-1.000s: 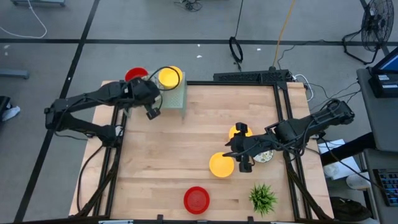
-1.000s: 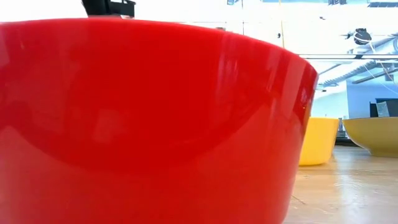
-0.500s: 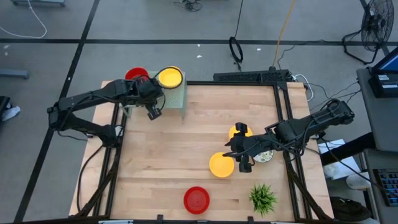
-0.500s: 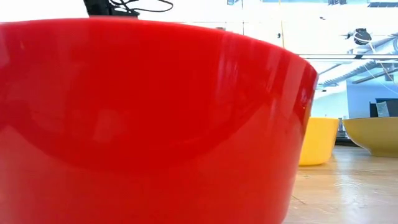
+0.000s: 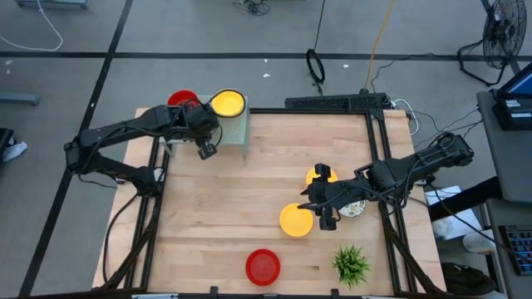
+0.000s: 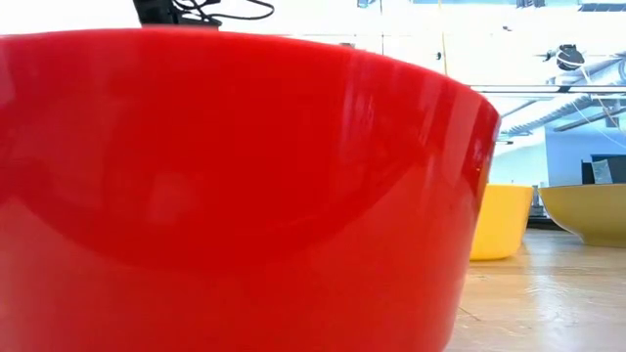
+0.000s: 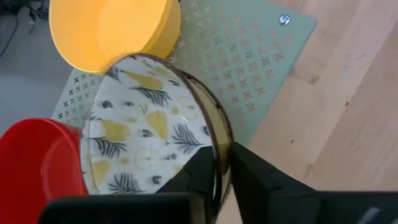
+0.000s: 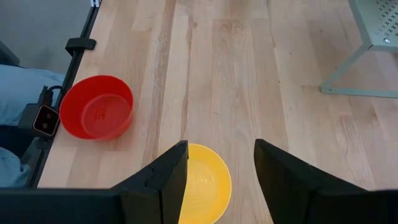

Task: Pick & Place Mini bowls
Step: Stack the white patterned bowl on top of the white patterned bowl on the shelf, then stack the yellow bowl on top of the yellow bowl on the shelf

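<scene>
Mini bowls are spread over the bench [image 5: 249,183], and one patterned bowl [image 7: 149,143] is gripped by its rim in the left end effector [image 7: 214,165].

Nearest the front edge a red bowl [image 5: 263,266] is seen, beside a small green plant [image 5: 351,263]. Farther in, a yellow bowl [image 8: 202,183] sits near the part-open right end effector [image 8: 217,168], which hovers high above the table; another yellow bowl [image 5: 321,175] lies beyond. At the far left corner the patterned bowl is held over a pale green stand [image 7: 249,56], beside a yellow bowl [image 7: 112,28] and a red bowl [image 7: 37,162].

Red bowl [image 8: 97,115], yellow bowl [image 8: 202,182], leaf-patterned white bowl [image 7: 149,149].
</scene>
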Motion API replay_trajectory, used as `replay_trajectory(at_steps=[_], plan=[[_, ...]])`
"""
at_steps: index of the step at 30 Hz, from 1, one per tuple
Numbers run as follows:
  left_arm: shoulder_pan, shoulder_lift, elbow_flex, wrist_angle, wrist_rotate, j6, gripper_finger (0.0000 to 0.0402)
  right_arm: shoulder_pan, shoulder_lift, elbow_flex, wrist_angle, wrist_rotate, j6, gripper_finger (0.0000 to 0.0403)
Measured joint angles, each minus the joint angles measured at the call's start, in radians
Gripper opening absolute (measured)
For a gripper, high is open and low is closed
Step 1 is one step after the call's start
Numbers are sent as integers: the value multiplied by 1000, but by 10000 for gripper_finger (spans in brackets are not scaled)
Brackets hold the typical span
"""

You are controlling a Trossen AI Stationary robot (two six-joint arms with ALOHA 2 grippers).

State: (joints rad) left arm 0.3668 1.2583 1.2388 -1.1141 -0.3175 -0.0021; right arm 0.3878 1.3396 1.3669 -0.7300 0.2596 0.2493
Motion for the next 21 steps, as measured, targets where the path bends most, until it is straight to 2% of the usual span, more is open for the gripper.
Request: replay_trajectory(at_steps=[5,14,17,21], plan=[[0,0,0,0,-2,0,80,0,0,0,0,0,0,173],[0,-11,0,23,-4,-16,85,-8,0,0,30,-3,1,172],[-10,-20,1,29,47,-39,85,-26,19,0,36,-3,45,172],[-34,-32,1,71,176,-84,85,-53,74,0,-22,-2,87,171]])
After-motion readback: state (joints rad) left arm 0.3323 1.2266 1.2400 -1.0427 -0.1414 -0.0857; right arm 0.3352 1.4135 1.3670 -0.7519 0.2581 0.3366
